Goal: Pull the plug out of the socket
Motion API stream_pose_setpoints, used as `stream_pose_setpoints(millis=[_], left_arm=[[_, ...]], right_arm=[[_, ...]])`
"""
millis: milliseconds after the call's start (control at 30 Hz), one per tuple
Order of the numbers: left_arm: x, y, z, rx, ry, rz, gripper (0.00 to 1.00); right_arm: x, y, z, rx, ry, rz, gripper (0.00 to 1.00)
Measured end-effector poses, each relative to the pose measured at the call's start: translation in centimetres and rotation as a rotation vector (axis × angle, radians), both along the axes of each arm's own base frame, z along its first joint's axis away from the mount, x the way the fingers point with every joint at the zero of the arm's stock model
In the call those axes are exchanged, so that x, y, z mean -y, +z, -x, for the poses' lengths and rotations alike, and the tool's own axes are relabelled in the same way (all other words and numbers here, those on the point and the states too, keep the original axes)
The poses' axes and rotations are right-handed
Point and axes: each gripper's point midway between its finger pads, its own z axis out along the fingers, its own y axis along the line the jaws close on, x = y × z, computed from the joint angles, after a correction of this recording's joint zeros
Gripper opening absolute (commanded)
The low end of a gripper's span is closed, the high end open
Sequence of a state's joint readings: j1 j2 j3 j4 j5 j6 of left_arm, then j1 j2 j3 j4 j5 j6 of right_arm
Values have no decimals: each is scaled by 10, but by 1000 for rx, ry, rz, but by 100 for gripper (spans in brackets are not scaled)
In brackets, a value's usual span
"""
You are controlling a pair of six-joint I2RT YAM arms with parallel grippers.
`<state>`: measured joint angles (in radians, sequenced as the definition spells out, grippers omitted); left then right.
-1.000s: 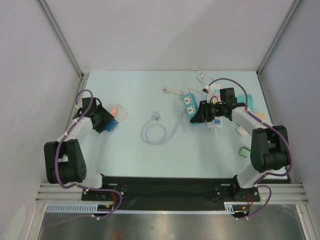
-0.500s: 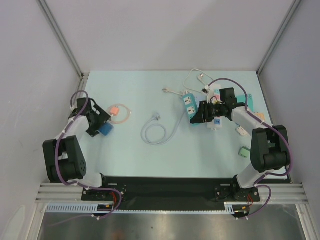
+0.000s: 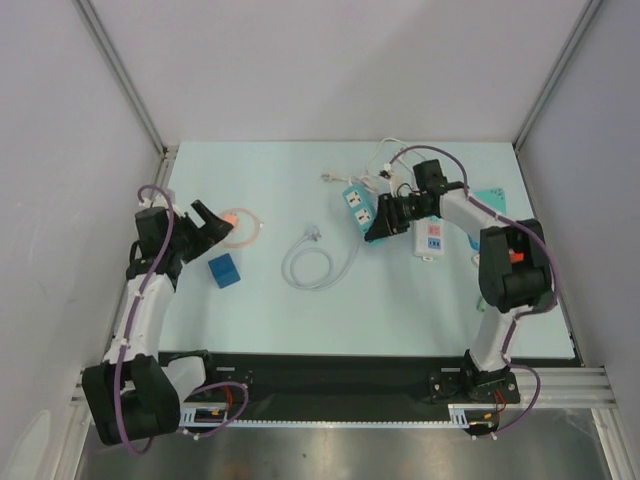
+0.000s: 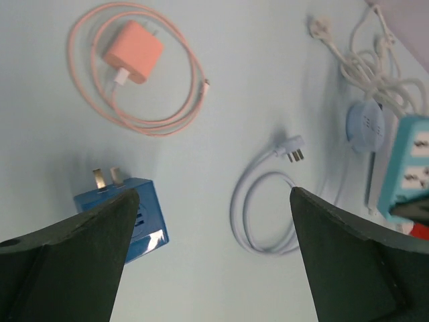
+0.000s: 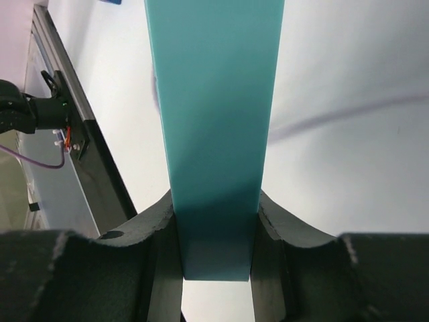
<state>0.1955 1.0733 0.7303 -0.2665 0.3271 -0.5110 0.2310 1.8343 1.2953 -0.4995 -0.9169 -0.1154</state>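
Note:
The blue plug (image 3: pixel 225 270) lies loose on the table with its two metal prongs bare, also seen at the lower left of the left wrist view (image 4: pixel 137 218). My left gripper (image 3: pixel 212 218) hovers just behind it, open, with nothing between the fingers (image 4: pixel 214 194). The teal socket strip (image 3: pixel 359 207) sits mid-table, well right of the plug. My right gripper (image 3: pixel 385 215) is shut on its end. In the right wrist view the strip (image 5: pixel 214 121) fills the gap between both pads.
A pink charger (image 3: pixel 232 220) in its coiled pink cable lies by the left gripper. A white coiled cable (image 3: pixel 315 262) lies between plug and socket. A white power strip (image 3: pixel 430 238) and tangled white cords (image 3: pixel 385 165) sit at the back right. Walls close in on both sides.
My left gripper opened and let go of the blue plug, which now rests on the table, and the arm drew back. The right gripper shifted the teal socket strip leftward.

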Motion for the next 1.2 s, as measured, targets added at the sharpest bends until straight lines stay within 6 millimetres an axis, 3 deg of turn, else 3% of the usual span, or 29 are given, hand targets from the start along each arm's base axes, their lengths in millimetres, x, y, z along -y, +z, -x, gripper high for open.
stream_pose_setpoints(millis=[267,367,400,567,600,667,700,800,900,1033,1133,1200], left_arm=[[30,25,10,128,-187,-35,99],[35,27,13,145,-214,-39,99],[36,27,14,150,-220,-42,100],[38,36,16,184,-235,-53,100],[38,37,16,190,-237,-54,99],[38,38,15,197,-240,-56,99],[38,38,15,197,-241,-57,100],[39,37,16,194,-244,-58,99],[39,34,17,189,-244,-57,100],[39,32,18,184,-248,-56,99],[39,33,17,193,-253,-62,99],[39,34,17,198,-256,-67,99]], right_arm=[[-55,-28,-77,-13,79,118,1],[-70,-44,-106,0,78,168,4],[-73,-51,-115,7,74,182,11],[-66,-83,-120,-31,48,285,17],[-65,-83,-119,-37,46,291,27],[-61,-84,-122,-23,35,325,37],[-60,-84,-124,-15,30,336,51],[-56,-82,-130,13,15,365,70],[-50,-78,-141,69,-2,403,81],[-39,-70,-148,129,-18,461,84],[-30,-48,-147,177,-27,478,84],[-22,-20,-141,223,-33,474,86]])
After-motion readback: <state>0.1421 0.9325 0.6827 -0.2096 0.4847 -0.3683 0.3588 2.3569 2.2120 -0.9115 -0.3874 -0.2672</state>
